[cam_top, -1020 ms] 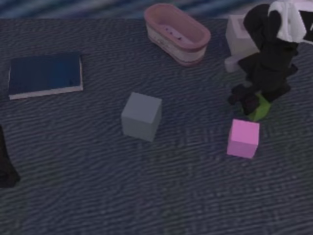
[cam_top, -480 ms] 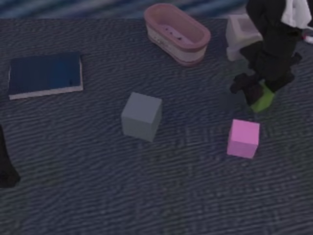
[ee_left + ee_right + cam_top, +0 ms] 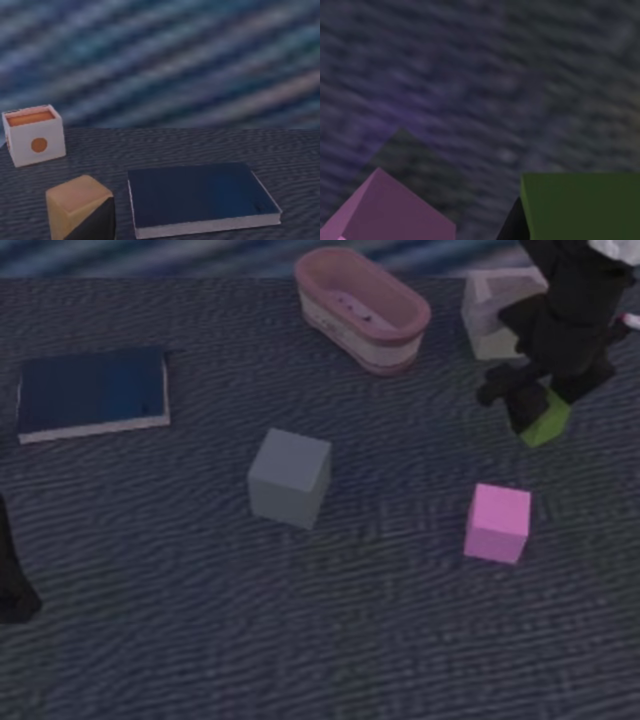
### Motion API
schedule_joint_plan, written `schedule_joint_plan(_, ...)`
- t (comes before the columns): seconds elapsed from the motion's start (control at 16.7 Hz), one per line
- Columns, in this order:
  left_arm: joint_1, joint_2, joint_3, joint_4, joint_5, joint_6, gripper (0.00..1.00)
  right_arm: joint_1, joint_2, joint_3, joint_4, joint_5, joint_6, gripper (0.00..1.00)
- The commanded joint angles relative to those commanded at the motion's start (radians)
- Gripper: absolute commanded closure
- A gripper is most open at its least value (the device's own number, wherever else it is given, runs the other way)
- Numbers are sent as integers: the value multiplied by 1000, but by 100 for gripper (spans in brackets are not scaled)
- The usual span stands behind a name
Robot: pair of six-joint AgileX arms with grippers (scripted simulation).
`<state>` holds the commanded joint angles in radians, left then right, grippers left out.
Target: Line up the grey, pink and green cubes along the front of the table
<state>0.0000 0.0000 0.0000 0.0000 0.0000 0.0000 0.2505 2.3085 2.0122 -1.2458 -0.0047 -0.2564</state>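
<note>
At the table's (image 3: pixel 150 620) far right, the right gripper (image 3: pixel 535 415) is clamped on the green cube (image 3: pixel 549 420), which sticks out beneath its dark fingers. The pink cube (image 3: pixel 497 523) sits nearer the front, just left of the gripper. The grey cube (image 3: pixel 290 478) lies well to its left, mid-table. A pink tub (image 3: pixel 362 308) stands behind and right of it. The left arm (image 3: pixel 12 575) is parked at the left edge.

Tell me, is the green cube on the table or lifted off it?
Lifted. The right gripper holds the green cube, and the right wrist view shows it hanging above the table.
</note>
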Motion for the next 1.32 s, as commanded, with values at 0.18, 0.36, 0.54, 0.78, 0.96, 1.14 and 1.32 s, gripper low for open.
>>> schedule_joint_plan(0.18,0,0,0,0,0,0,0,22,-20,-25,6,1,36,100)
schedule_joint_plan(0.36,0,0,0,0,0,0,0,89,-91,-115,26,4,165,100)
schedule_joint_plan(0.54,0,0,0,0,0,0,0,186,-198,-257,54,9,363,100)
schedule_joint_plan(0.78,0,0,0,0,0,0,0,335,-361,-484,95,16,687,100)
schedule_joint_plan(0.96,0,0,0,0,0,0,0,435,-480,-640,130,22,892,100)
schedule_joint_plan(1.14,0,0,0,0,0,0,0,500,-566,-739,160,27,1004,100)
schedule_joint_plan(1.32,0,0,0,0,0,0,0,514,-586,-761,167,29,1025,100)
